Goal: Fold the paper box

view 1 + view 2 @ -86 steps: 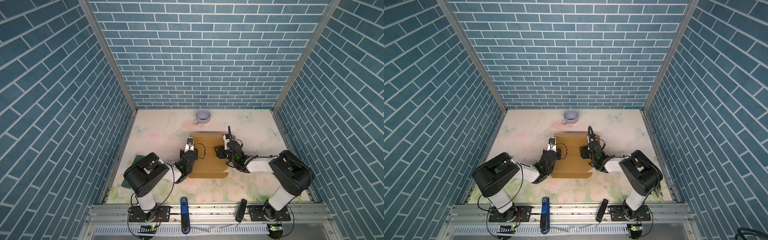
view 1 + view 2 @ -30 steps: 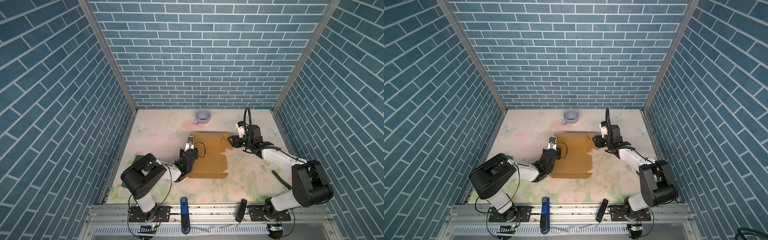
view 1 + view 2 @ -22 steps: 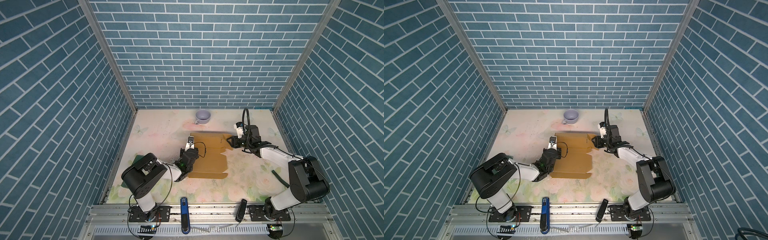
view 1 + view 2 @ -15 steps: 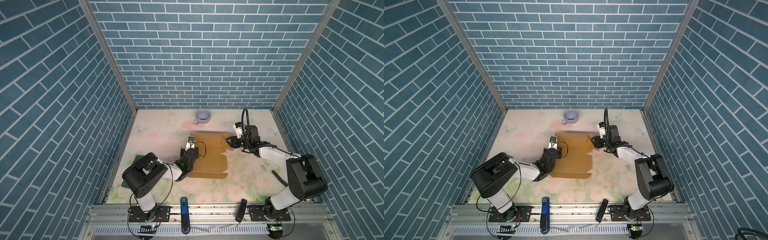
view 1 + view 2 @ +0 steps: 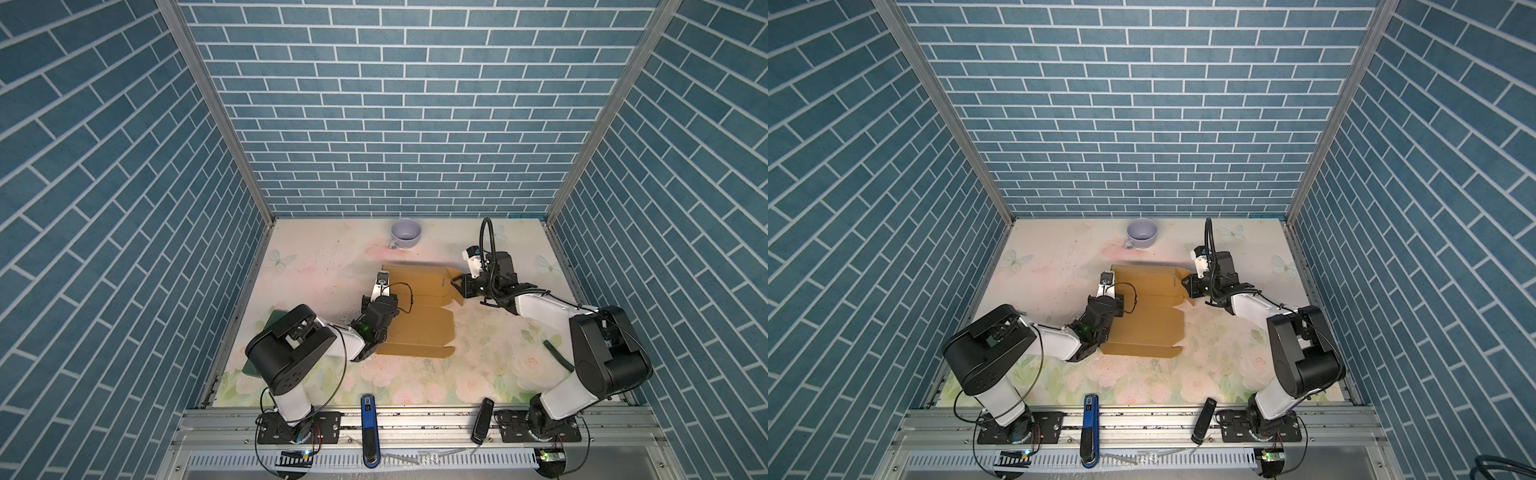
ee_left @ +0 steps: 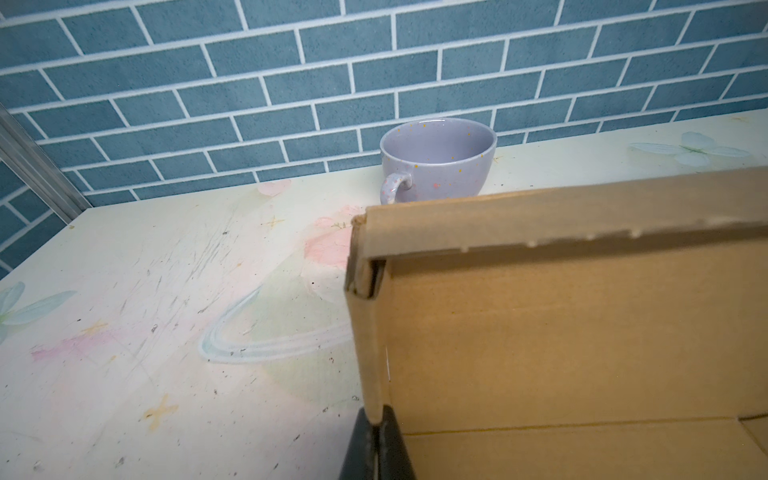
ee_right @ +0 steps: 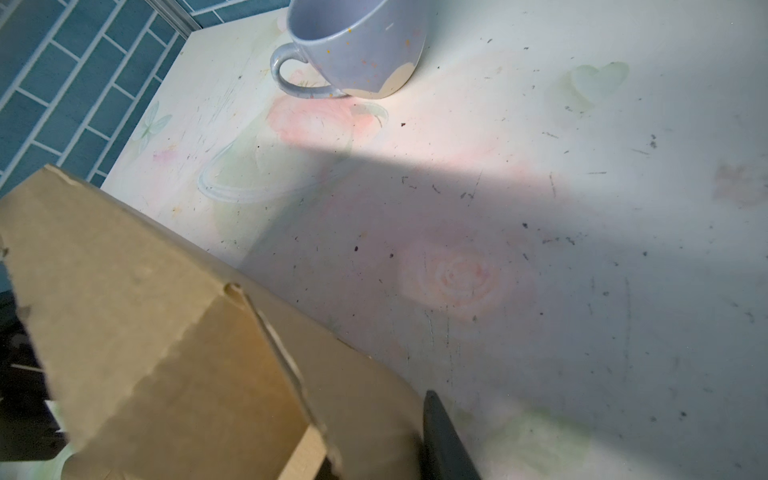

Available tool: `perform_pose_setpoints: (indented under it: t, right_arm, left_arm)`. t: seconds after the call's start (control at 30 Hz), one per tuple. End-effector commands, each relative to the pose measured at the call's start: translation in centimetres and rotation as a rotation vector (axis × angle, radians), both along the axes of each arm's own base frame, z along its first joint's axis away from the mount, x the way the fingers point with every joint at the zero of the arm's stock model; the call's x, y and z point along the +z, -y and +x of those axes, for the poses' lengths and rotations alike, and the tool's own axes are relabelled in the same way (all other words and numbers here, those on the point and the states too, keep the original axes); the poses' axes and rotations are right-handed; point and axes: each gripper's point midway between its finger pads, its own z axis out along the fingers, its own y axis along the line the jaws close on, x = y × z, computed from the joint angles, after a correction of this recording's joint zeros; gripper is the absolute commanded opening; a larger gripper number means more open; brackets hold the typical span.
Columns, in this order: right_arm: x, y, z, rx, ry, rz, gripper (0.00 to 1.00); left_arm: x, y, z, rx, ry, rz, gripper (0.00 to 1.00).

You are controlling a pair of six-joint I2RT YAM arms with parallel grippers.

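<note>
Paper box (image 5: 419,320) sits half-folded on the middle of the table (image 5: 316,257), one wall pinched by the left gripper (image 6: 376,419). Right gripper (image 5: 458,286) is at a corner flap (image 5: 452,275); gripping or not, I cannot tell. A crooked pull could rip the flap.

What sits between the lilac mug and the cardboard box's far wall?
Nothing: bare tabletop separates the mug from the paper box, in both top views.

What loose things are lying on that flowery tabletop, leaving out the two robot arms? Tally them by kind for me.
paper box: 1
lilac mug: 1
dark green flat board: 1
small dark strip: 1
Total: 4
</note>
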Motion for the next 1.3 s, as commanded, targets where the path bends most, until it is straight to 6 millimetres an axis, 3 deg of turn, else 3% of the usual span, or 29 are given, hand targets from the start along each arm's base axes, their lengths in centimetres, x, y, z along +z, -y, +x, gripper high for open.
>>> perform_pose_setpoints:
  t: [0.0,0.27,0.7,1.27]
  right_arm:
    - [1.1,-1.5,-0.6,0.058,0.006,0.001,0.20]
    - [2.6,-3.0,-1.4,0.084,0.045,-0.017,0.13]
    - [4.0,-4.0,-2.2,0.100,0.050,-0.052,0.12]
    - [1.4,-4.8,-3.5,0.034,0.045,-0.136,0.17]
  left_arm:
    - [-1.5,0.0,0.1,-0.007,-0.047,0.032,0.00]
    - [-1.7,0.2,0.1,-0.013,-0.050,0.036,0.00]
    - [-1.5,0.3,0.1,-0.016,-0.047,0.014,0.00]
    - [-2.1,0.5,0.4,0.000,-0.054,0.003,0.00]
